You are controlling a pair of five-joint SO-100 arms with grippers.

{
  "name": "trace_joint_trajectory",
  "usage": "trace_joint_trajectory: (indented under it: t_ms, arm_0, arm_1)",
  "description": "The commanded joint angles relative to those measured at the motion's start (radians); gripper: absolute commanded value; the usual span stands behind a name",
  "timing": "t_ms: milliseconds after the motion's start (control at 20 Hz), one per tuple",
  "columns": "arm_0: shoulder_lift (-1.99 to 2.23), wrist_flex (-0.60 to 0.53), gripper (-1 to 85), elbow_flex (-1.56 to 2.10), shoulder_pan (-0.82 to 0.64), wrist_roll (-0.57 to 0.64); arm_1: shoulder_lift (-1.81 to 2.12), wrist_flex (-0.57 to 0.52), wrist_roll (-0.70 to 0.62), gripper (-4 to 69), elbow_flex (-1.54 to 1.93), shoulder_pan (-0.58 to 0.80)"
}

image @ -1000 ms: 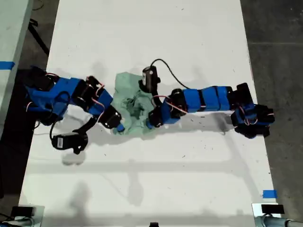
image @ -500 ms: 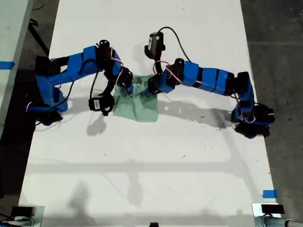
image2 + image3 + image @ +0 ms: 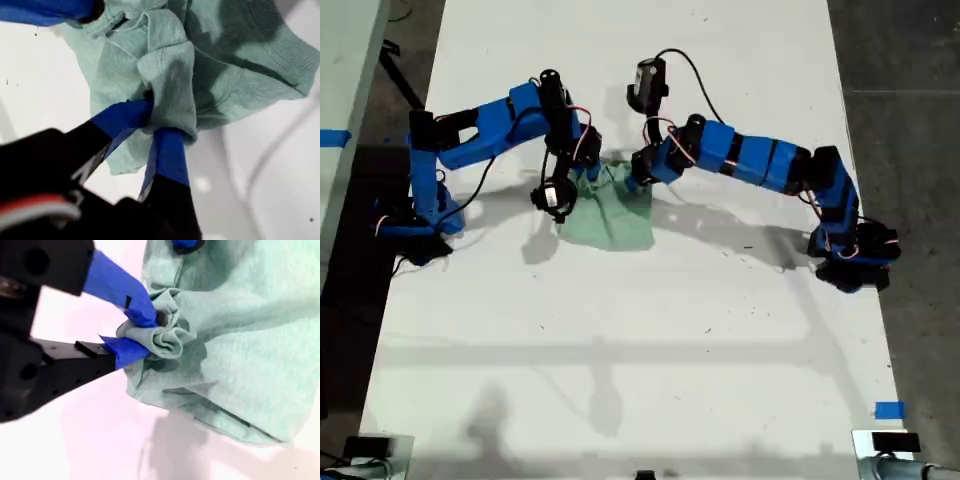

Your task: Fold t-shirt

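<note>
The pale mint-green t-shirt lies bunched and doubled over on the white table, just above the middle of the exterior view. Two blue arms meet at its upper edge there, one gripper reaching in from that view's left and the other gripper from its right. I cannot tell from the wrist views which arm is which. My first gripper is shut on a fold of the t-shirt. My second gripper is shut on a rolled bunch of the t-shirt.
The arm bases stand at the exterior view's left edge and right edge of the table. A black camera with a cable sticks up above the arm on the right. Blue tape marks the lower right corner of that view.
Both grippers have carried the shirt's lower edge toward the top of the exterior view, folding the cloth over itself. The shirt now lies as a smaller, flatter patch below the grippers.
</note>
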Motion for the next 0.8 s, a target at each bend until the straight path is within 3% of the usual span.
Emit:
trace_joint_trajectory:
  t_ms: [0, 50, 100, 150, 300, 450, 600, 750]
  arm_0:
    - [0.069, 0.011, 25.6, 0.008, -0.075, 0.014]
    - [0.12, 0.011, 26.0, 0.025, -0.112, 0.017]
    - [0.178, 0.014, 27.4, 0.038, -0.15, 0.026]
    - [0.247, 0.015, 27.8, 0.058, -0.19, 0.031]
    - [0.468, 0.005, 27.1, 0.144, -0.305, 0.051]
    - [0.715, -0.081, 26.1, 0.356, -0.374, 0.066]
    - [0.957, -0.189, 24.0, 0.637, -0.374, 0.058]
    - [1.197, -0.31, 20.0, 0.959, -0.29, -0.006]
  arm_1:
    - [0.048, 0.015, -0.017, 18.9, -0.043, 0.074]
    - [0.074, 0.044, -0.028, 22.0, -0.043, 0.104]
    - [0.103, 0.067, -0.058, 33.5, -0.038, 0.135]
    - [0.135, 0.1, -0.089, 38.4, -0.038, 0.166]
    - [0.278, 0.199, -0.12, 30.3, 0.031, 0.281]
    - [0.463, 0.236, -0.143, 27.2, 0.183, 0.368]
    - [0.699, 0.213, -0.147, 23.6, 0.426, 0.403]
    - [1.025, 0.101, -0.072, 13.9, 0.813, 0.417]
